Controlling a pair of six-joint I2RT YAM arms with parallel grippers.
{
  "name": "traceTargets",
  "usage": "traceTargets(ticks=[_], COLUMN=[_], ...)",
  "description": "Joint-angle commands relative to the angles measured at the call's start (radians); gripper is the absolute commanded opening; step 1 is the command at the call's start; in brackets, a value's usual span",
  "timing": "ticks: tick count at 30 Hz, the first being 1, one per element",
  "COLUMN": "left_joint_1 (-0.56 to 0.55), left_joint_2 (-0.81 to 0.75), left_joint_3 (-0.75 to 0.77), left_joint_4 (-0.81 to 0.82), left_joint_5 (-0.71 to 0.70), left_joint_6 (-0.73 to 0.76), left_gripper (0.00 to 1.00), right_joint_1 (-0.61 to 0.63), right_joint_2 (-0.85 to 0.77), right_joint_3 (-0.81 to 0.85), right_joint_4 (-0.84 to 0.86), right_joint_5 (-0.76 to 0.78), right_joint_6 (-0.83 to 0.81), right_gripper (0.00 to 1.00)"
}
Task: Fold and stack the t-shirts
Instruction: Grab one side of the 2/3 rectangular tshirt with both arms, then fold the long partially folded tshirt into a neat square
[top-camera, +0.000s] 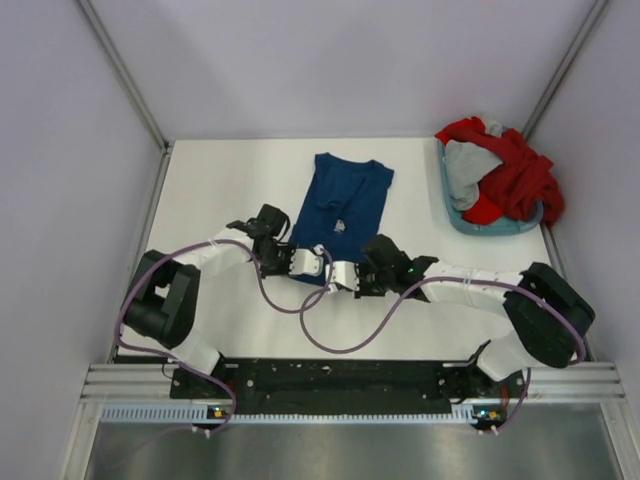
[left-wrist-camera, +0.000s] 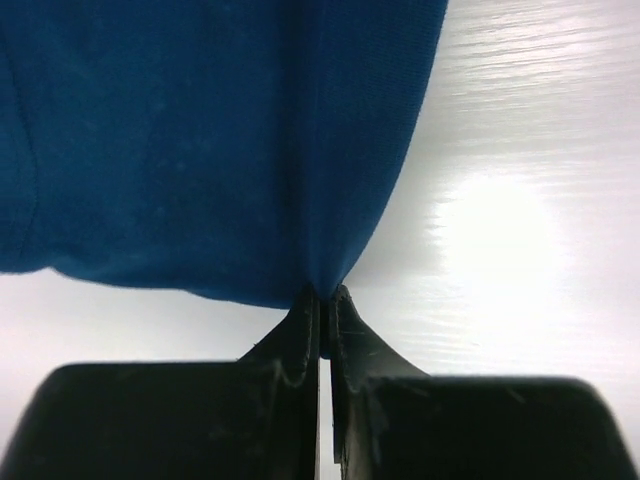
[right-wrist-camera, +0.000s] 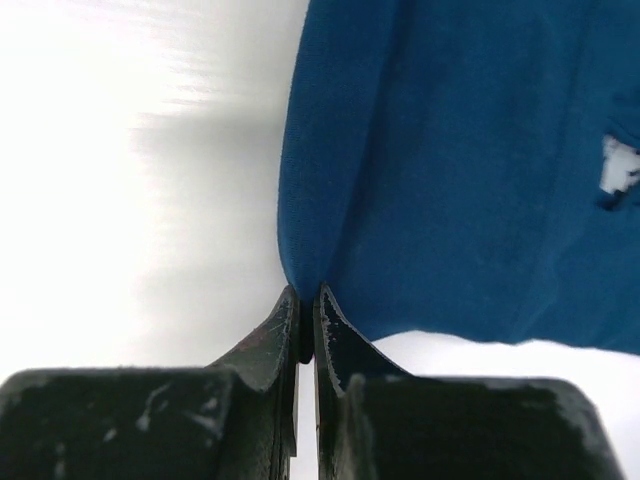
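Note:
A navy blue t-shirt (top-camera: 340, 205) lies lengthwise in the middle of the white table, folded narrow, with a bit of pale print showing. My left gripper (top-camera: 303, 262) is shut on its near hem at the left corner; the blue cloth (left-wrist-camera: 220, 150) runs up from the closed fingertips. My right gripper (top-camera: 345, 275) is shut on the near hem at the right corner, pinching the cloth (right-wrist-camera: 450, 180) the same way. A scrap of the pale print (right-wrist-camera: 620, 165) shows at the right edge of the right wrist view. Red and grey t-shirts (top-camera: 505, 175) are heaped in the basket.
The light blue plastic basket (top-camera: 480, 222) stands at the table's far right corner, next to the right wall. Purple cables (top-camera: 345, 335) loop from both arms over the near part of the table. Bare white table (top-camera: 220, 190) lies left of the navy shirt.

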Motion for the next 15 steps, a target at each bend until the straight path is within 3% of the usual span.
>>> traceTargets(ticks=[1, 10, 15], left_joint_1=[-0.005, -0.005, -0.007], left_joint_2=[-0.158, -0.467, -0.651], left_joint_3=[-0.03, -0.05, 0.051], left_joint_4=[-0.164, -0.579, -0.773], left_joint_5=[-0.037, 0.096, 0.225], left_joint_6=[-0.101, -0.237, -0.259], left_gripper=[0.0, 0.0, 0.0], right_joint_1=[0.036, 0.153, 0.164], right_joint_2=[-0.18, -0.472, -0.642], right_joint_3=[-0.006, -0.026, -0.041], right_joint_4=[-0.113, -0.33, -0.338], right_joint_5=[-0.054, -0.241, -0.329], right_joint_6=[0.145, 0.401, 0.599], right_gripper=[0.0, 0.0, 0.0])
